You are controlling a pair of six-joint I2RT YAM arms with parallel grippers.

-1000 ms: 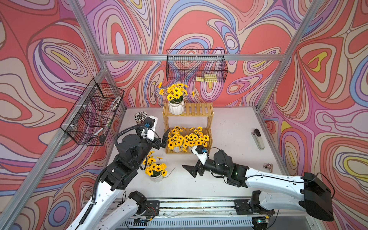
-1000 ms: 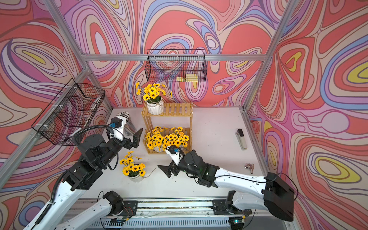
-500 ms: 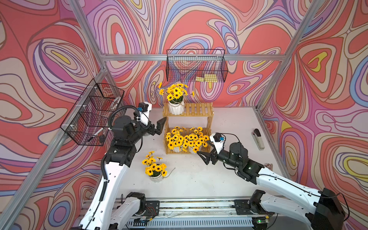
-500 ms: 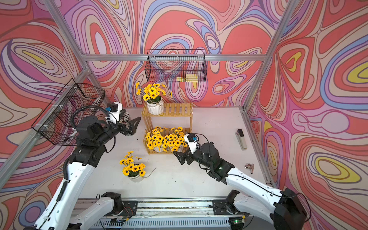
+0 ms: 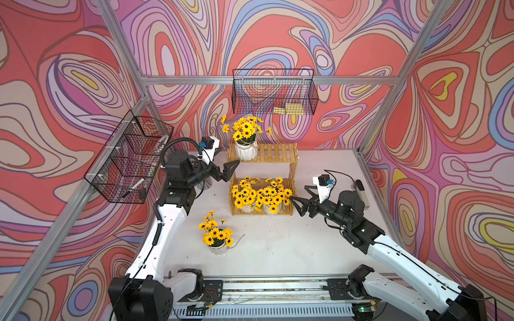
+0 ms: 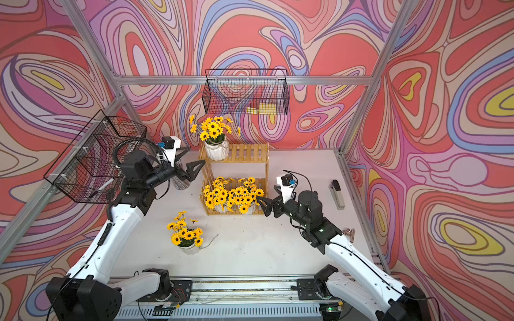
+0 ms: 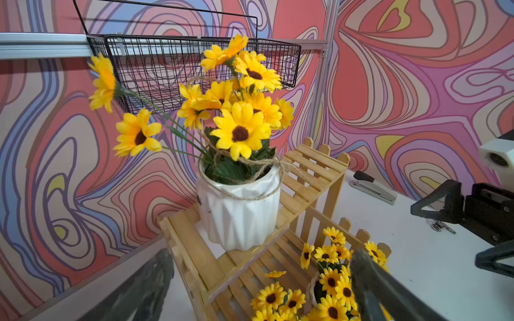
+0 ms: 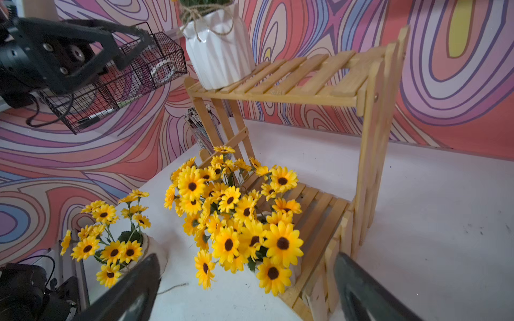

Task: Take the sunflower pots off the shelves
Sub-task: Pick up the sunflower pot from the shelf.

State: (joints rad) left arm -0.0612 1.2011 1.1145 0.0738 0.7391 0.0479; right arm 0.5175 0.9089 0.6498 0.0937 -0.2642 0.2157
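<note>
The wooden shelves (image 5: 278, 155) stand at the back middle of the table. One sunflower pot (image 5: 246, 150) stands at the left end of the upper tier. Two sunflower pots (image 5: 247, 207) (image 5: 274, 208) crowd the lower tier, and another sunflower pot (image 5: 218, 246) stands on the table in front. My left gripper (image 5: 229, 157) hangs open just left of the upper pot (image 7: 239, 211), not touching it. At the shelves' lower right end my right gripper (image 5: 298, 192) is open and empty, facing the lower flowers (image 8: 236, 211).
Black wire baskets hang on the back wall (image 5: 274, 91) and the left wall (image 5: 130, 158). A cup of pencils (image 6: 178, 182) stands behind my left gripper. A stapler (image 5: 361, 191) and a binder clip (image 6: 349, 233) lie at the right.
My left arm has moved back, level, toward the upper pot. My right arm has swung from the table's front middle to the shelves' right end. Both stayed open.
</note>
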